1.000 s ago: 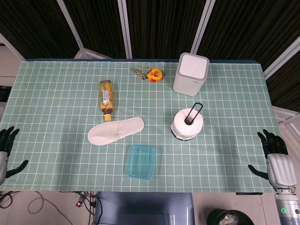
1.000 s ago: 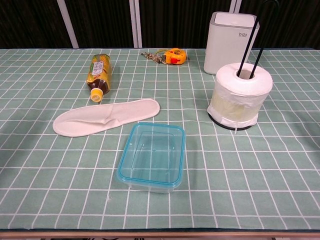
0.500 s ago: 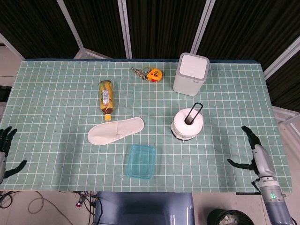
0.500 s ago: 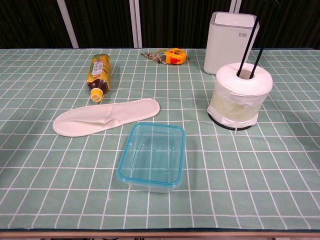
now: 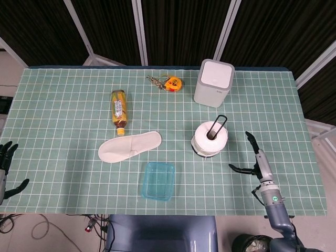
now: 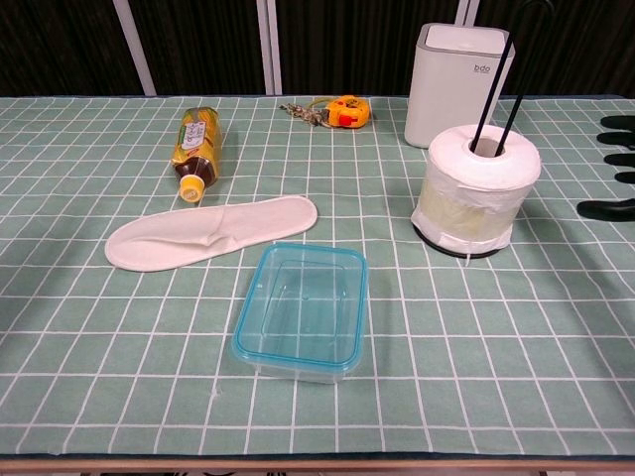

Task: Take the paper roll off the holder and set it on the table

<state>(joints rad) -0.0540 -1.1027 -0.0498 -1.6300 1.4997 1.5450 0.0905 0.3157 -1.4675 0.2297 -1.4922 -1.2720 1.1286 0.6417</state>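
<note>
The white paper roll (image 5: 210,137) (image 6: 481,183) stands upright on its holder, whose black wire loop (image 5: 219,124) (image 6: 518,59) rises through the core. The holder's dark base (image 6: 466,250) rests on the green checked cloth. My right hand (image 5: 257,160) is open, fingers spread, a little to the right of the roll and not touching it; in the chest view only its dark fingertips (image 6: 615,164) show at the right edge. At the left edge, off the table, my left hand (image 5: 6,168) is open and holds nothing.
A white bin (image 5: 213,82) stands just behind the roll. A clear blue container (image 5: 158,180), a white slipper (image 5: 129,146), a lying bottle (image 5: 119,108) and an orange tape measure (image 5: 172,83) lie to the left of the roll.
My right hand has moved in from the table's right edge toward the roll, turning edge-on, and its fingertips now enter the chest view. The left hand stays put.
</note>
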